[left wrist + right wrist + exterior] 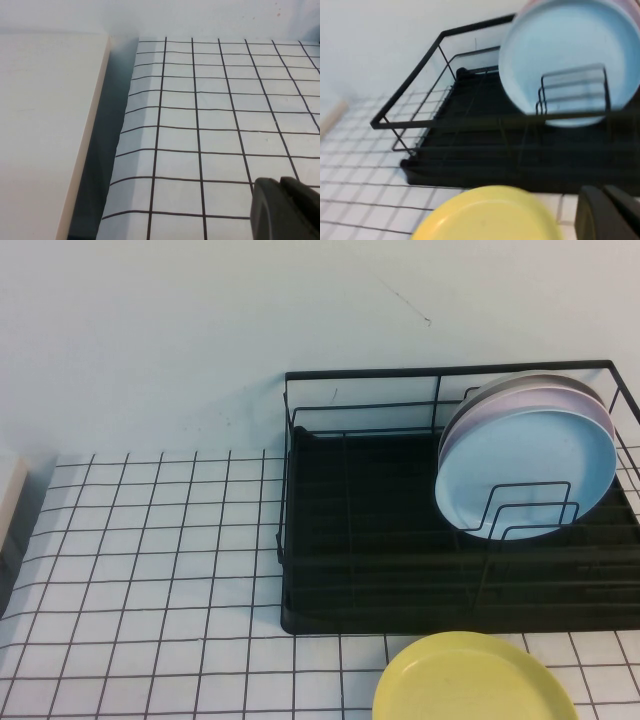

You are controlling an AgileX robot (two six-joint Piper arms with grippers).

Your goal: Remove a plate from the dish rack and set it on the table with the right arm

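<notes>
The light sky-blue plate (528, 468) stands on edge in the right end of the black wire dish rack (360, 570), in front of a pale pink plate (570, 392). The right wrist view also shows the blue plate (565, 60) and the rack (470, 150). My right gripper (603, 191) is shut and empty, low over the grid table (365, 195) in front of the rack, beside the yellow plate. My left gripper (280, 181) is shut and empty over the grid table (210, 110) at the far left. Neither arm shows in the high view.
A yellow plate (472, 680) lies flat on the table (150, 570) just in front of the rack, and it shows in the right wrist view (485, 215). A pale board (45, 125) borders the table's left edge. A light wall stands behind the rack.
</notes>
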